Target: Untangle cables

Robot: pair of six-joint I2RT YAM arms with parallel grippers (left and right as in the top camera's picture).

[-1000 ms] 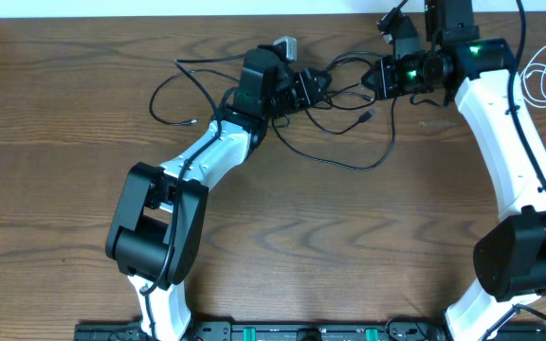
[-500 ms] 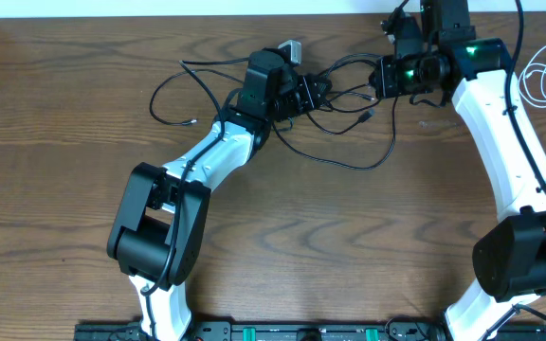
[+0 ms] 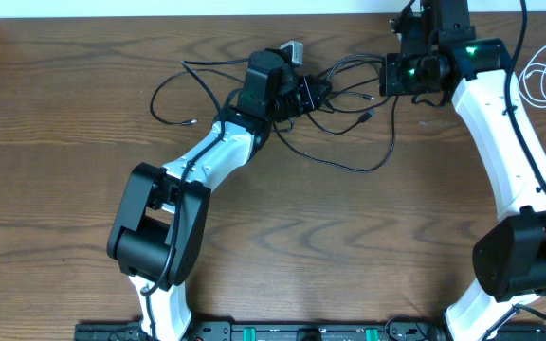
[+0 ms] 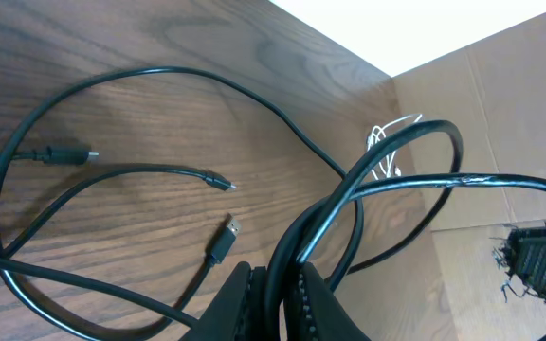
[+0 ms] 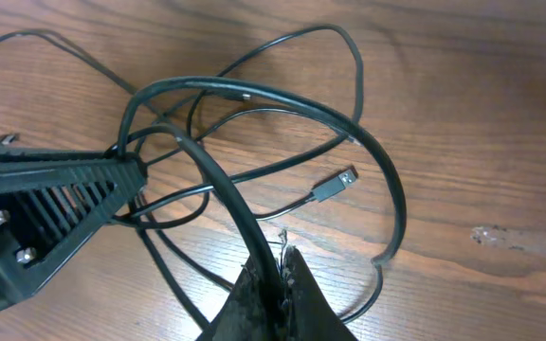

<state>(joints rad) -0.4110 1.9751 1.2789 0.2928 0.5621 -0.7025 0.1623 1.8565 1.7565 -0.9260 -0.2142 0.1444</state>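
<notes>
A tangle of black cable [image 3: 358, 168] lies at the table's far middle, stretched between both grippers. My left gripper [image 3: 316, 93] is shut on a black strand [image 4: 406, 180] that rises from its jaws [image 4: 273, 296]. From the right, my right gripper [image 3: 379, 78] is shut on another black strand [image 5: 254, 90], pinched at its tips [image 5: 275, 284]. Loose loops and a plug end [image 5: 335, 186] rest on the wood between them. The white cable [image 3: 543, 71] lies coiled apart at the far right edge, small in the left wrist view [image 4: 384, 152].
More black loops trail left of the left gripper to a plug [image 3: 190, 121]. A cardboard wall [image 4: 500, 114] stands behind the table's far right corner. The left arm [image 3: 207, 156] and right arm [image 3: 510, 142] reach in from the front.
The left gripper has closed on the black strand. The right gripper has drawn slightly right and back, pulling its strand tauter.
</notes>
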